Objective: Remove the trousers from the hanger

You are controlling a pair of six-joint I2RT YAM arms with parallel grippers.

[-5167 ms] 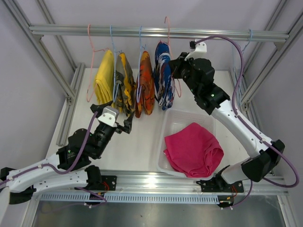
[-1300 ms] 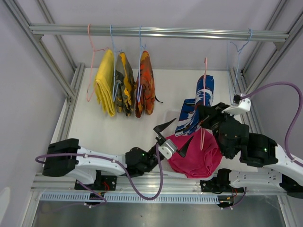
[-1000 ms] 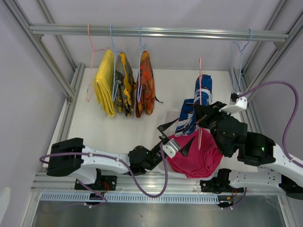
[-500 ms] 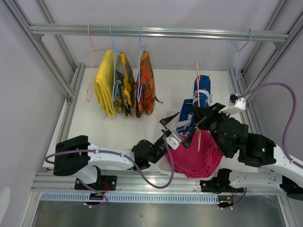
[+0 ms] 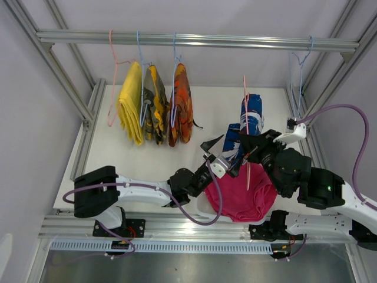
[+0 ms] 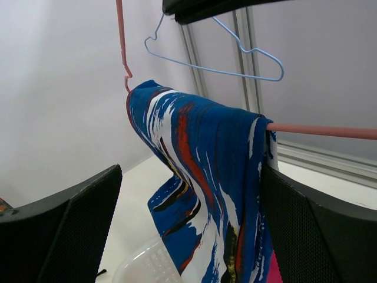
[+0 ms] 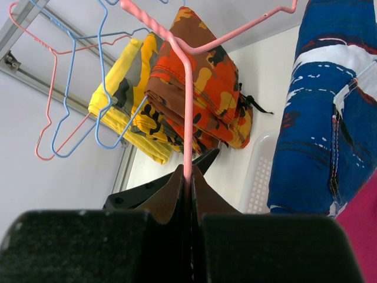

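R gripper (image 7: 187,177) was pinched tight on the pink hanger (image 7: 187,118) wire, right-near, over the bin (image 5: 203,203). Blue patterned trousers (image 6: 206,177) hung folded over its bar, long axis vertical, ends pointing down. L gripper (image 6: 194,236) was spread wide, w/ one finger either side of the cloth.

Bright, even light, soft shadows; the right claw (image 7: 187,183) looms dark, blurred.

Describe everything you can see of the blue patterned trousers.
The blue trousers are soft cloth, blue with white and red streaks, folded and draped over the bar of a pink wire hanger, hanging down above the white basket. The right hand is shut on one of the hanger's side arms; the open left hand brackets the cloth, not yet closed on it.
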